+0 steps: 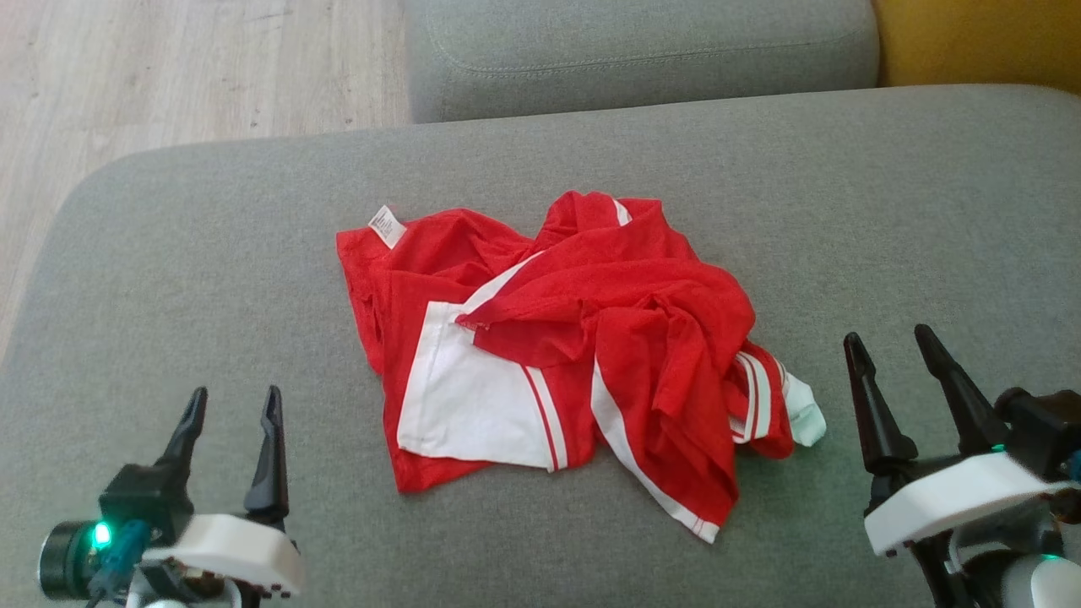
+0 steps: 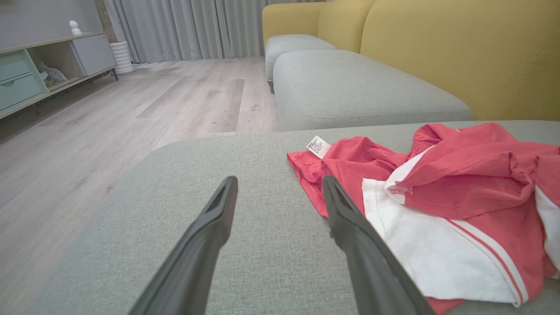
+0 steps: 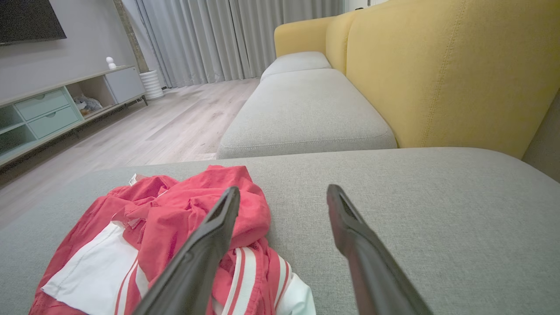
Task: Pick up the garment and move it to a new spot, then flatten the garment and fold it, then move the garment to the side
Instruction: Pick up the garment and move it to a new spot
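A red garment (image 1: 583,338) with white panels and stripes lies crumpled in the middle of the grey cushion (image 1: 211,279), a small white label at its far left corner. My left gripper (image 1: 235,404) stands open at the lower left, clear of the cloth by a wide gap. My right gripper (image 1: 889,339) stands open at the lower right, a short way beyond the garment's white cuff. In the left wrist view the garment (image 2: 459,188) lies to the right of my open left gripper (image 2: 280,183). In the right wrist view the garment (image 3: 175,218) lies left of my open right gripper (image 3: 283,192).
A second grey cushion (image 1: 642,51) sits beyond the first, with the yellow sofa back (image 1: 980,42) at the far right. Wooden floor (image 1: 169,76) runs along the left edge. A low cabinet (image 2: 39,65) and curtains (image 2: 188,26) stand across the room.
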Motion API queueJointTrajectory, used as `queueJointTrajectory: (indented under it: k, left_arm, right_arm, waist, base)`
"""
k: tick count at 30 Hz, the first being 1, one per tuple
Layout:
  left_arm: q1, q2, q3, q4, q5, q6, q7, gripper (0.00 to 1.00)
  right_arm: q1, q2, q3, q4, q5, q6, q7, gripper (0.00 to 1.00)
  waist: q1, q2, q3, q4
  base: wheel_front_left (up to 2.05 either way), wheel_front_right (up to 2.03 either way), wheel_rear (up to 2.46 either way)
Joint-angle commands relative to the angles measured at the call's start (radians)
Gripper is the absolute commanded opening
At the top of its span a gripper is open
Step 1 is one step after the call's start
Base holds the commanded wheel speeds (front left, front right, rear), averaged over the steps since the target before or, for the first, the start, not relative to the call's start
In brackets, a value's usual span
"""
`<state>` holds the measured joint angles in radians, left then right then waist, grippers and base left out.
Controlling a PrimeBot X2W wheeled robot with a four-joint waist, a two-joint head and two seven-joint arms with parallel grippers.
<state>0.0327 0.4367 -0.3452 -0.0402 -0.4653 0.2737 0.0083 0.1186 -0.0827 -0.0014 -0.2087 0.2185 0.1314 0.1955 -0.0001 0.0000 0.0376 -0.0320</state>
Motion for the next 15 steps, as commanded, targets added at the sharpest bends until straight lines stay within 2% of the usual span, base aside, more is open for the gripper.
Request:
queueJointTrajectory:
  k: [1,15]
  left_arm:
    - [-0.035,0.031,0.041,-0.036,0.007,0.006,-0.001,1.0]
    - [-0.036,0.025,0.039,-0.031,-0.001,0.022,0.0,1.0]
  right_arm:
    - [-0.016,-0.008,0.02,-0.041,-0.007,-0.001,0.005,1.0]
    - [-0.017,0.002,0.026,-0.052,-0.006,-0.001,0.011,1.0]
  waist:
    - [0.0001,0.0,0.0,-0.001]
    - [0.0001,0.0,0.001,-0.005]
  base:
    - [0.0,0.0,0.0]
    - [0.0,0.0,0.0]
